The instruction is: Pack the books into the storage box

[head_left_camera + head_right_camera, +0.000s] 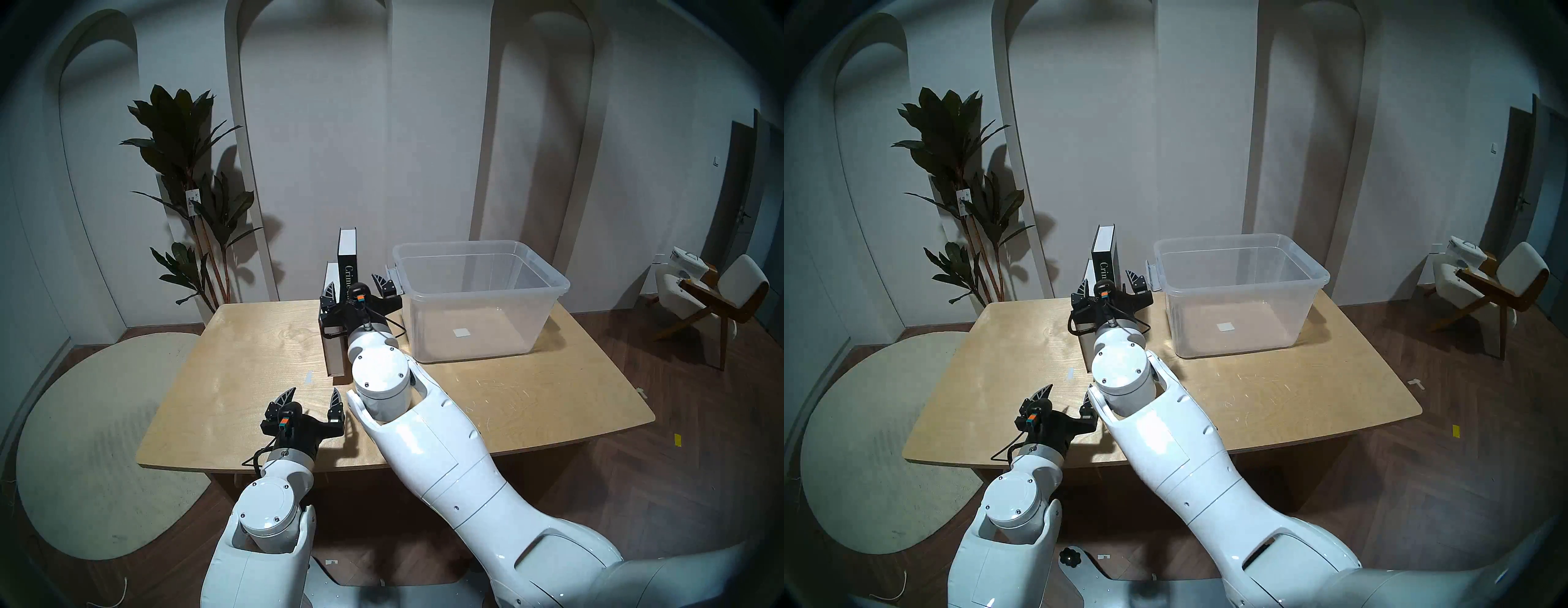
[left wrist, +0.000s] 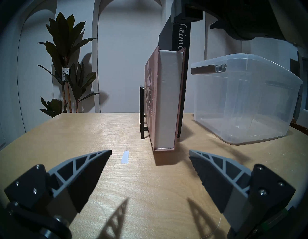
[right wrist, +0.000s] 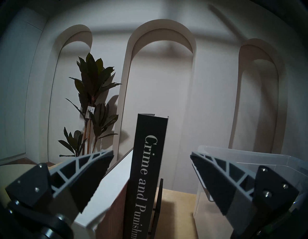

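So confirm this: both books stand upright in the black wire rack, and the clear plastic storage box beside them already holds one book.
Wrong on the clear plastic storage box: the head view shows no book inside. The black book and the reddish-brown book both stand in the black wire rack.

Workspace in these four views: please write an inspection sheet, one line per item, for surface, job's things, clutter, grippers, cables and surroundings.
Surface: wooden table, scratched, with a small tape mark.
Job's things: black book and reddish-brown book upright in the black wire rack; storage box empty, apart from them.
Clutter: nothing seen.
Grippers: right gripper open, fingers either side of the black book; left gripper open, low over the table.
Cables: black cable loop at left wrist.
Surroundings: plant, chair, round rug.
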You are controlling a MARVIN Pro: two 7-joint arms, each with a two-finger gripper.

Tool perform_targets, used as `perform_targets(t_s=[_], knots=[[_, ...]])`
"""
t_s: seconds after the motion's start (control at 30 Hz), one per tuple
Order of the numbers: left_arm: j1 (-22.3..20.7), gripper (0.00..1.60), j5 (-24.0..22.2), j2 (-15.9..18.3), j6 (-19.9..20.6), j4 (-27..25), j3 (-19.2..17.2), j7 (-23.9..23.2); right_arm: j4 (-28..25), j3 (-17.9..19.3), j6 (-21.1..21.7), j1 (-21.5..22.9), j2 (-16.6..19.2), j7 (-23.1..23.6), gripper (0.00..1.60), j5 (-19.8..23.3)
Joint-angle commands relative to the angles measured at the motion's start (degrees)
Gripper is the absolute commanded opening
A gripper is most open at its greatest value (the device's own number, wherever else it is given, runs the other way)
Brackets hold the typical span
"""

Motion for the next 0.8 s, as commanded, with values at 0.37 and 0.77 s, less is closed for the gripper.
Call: perform_targets(t_s=[0.37,0.77], knots=[[-0.5,1.6,0.0,0.0,-0.4,-1.4,-0.1,0.0,16.2,0.3,-1.2,12.5,-11.4,-12.1,1.6,-1.2],[-0.4,1.6,0.0,0.0,-0.4,-1.5,-0.1,0.0,28.2,2.4,-5.7,18.2,-15.2,-18.3,1.6,-1.6]])
